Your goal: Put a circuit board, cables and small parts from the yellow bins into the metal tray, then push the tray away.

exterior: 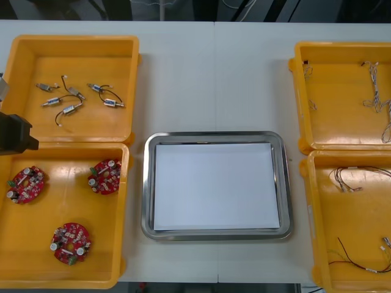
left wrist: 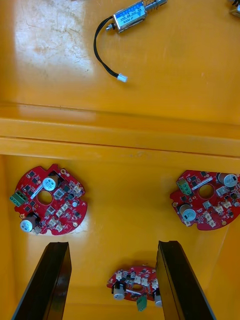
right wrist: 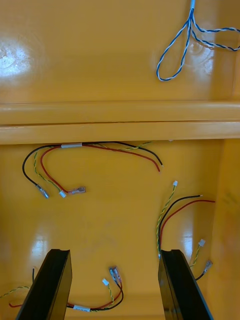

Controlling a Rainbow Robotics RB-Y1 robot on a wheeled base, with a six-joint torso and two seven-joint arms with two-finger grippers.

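Note:
My left gripper (left wrist: pixel 112 285) hangs open over the near left yellow bin (exterior: pixel 61 210). A round red circuit board (left wrist: pixel 137 282) lies between its fingers, farther down. Two more boards (left wrist: pixel 47 200) (left wrist: pixel 205 200) lie beyond the fingertips. In the front view the three boards (exterior: pixel 25 184) (exterior: pixel 105 176) (exterior: pixel 71 242) rest in that bin. My right gripper (right wrist: pixel 115 287) is open above the near right bin (exterior: pixel 354 226), over red and yellow cables (right wrist: pixel 100 300) (right wrist: pixel 90 150). The metal tray (exterior: pixel 215 137), white inside, sits between the bins.
Small metal parts (exterior: pixel 73 97) with black leads lie in the far left bin (exterior: pixel 73 43); one (left wrist: pixel 132 15) lies past the bin wall. Twisted blue and white cables (right wrist: pixel 185 45) lie in the far right bin (exterior: pixel 342 91). The left arm's black body (exterior: pixel 13 133) overhangs the left edge.

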